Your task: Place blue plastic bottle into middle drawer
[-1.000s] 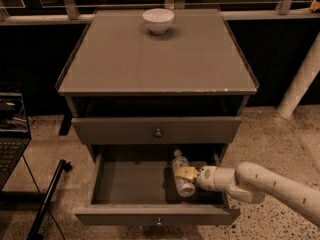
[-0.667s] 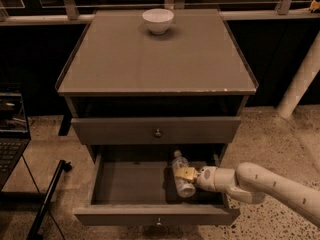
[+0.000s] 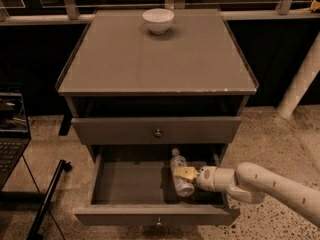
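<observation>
In the camera view we see the middle drawer (image 3: 130,183) pulled open, with the blue plastic bottle (image 3: 178,163) lying inside toward its 3 o'clock side, cap pointing to about 12 o'clock. The arm (image 3: 272,186) comes in from 4 o'clock, and the gripper (image 3: 183,175) sits in the drawer with its fingers spread wide around the bottle's middle. The upper drawer (image 3: 157,130) is closed. A white bowl (image 3: 158,20) stands at 12 o'clock on the cabinet top (image 3: 155,64)

The white arm (image 3: 272,186) reaches leftward from lower right, tool (image 3: 186,174) releasing the blue plastic bottle (image 3: 184,188).
</observation>
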You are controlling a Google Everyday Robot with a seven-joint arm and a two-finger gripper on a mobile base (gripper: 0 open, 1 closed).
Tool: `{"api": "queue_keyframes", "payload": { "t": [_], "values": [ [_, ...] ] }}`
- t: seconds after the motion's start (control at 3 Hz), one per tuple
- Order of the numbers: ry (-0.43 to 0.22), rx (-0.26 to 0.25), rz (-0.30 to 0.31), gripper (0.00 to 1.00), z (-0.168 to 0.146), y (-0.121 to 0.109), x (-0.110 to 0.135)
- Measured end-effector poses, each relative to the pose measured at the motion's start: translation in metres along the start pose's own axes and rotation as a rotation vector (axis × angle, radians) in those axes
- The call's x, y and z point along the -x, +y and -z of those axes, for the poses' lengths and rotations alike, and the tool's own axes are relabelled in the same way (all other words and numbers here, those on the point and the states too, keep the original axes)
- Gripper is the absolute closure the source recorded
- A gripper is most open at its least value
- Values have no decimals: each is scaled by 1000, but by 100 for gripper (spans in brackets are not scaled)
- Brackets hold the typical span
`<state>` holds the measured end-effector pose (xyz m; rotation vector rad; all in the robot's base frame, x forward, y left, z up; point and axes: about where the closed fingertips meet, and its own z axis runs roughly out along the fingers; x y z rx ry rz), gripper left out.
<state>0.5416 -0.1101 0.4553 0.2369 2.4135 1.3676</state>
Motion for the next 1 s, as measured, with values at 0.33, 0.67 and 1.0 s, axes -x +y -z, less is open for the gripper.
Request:
{"api": "queue_keyframes", "payload": {
  "t": [0.33, 0.67, 1.0],
  "values": [
    [0, 0, 0, 11, 0, 0, 0],
    [0, 0, 0, 0, 0, 0, 0],
    [0, 0, 0, 0, 0, 0, 0]
  ]
}}
